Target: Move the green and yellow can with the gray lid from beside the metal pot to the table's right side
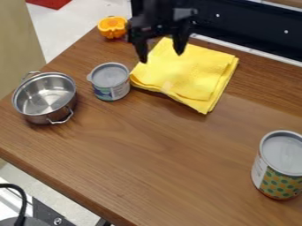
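Note:
The black gripper [160,54] hangs over the upper left part of a folded yellow cloth [187,73], its two fingers spread apart with nothing between them. Just left of the cloth stands a small grey-lidded can [110,80], upright. Farther left is a steel pot [45,98] with two loop handles, empty inside. An orange object [112,27] sits at the table's back left edge, left of the gripper. At the right, a larger can [278,164] with a dotted label stands upright.
The brown wooden table [141,154] ends in a diagonal edge at the lower left. A dark panel [251,27] with a pale strip runs along the back. A black cable [21,201] curves at the lower left, off the table.

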Controlling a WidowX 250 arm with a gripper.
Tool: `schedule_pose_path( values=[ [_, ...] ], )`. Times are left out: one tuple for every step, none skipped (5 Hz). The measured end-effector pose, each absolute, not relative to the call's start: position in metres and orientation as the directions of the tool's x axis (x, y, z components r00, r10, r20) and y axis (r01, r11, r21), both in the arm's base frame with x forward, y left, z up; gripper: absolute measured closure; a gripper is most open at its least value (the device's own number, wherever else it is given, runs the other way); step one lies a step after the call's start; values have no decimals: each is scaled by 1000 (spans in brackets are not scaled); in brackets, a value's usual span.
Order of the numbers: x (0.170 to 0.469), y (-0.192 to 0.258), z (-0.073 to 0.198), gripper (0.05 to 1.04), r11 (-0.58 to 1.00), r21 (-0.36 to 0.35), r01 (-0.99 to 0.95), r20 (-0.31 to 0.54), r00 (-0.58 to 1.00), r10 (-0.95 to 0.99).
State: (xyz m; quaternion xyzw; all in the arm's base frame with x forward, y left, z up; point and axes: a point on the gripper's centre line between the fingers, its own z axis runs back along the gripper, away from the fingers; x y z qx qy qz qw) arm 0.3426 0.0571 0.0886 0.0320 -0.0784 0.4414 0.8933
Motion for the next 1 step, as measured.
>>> schedule_pose_path(
  values=[
    [353, 85, 99, 88, 573, -49, -818, 171, 558, 812]
  ],
)
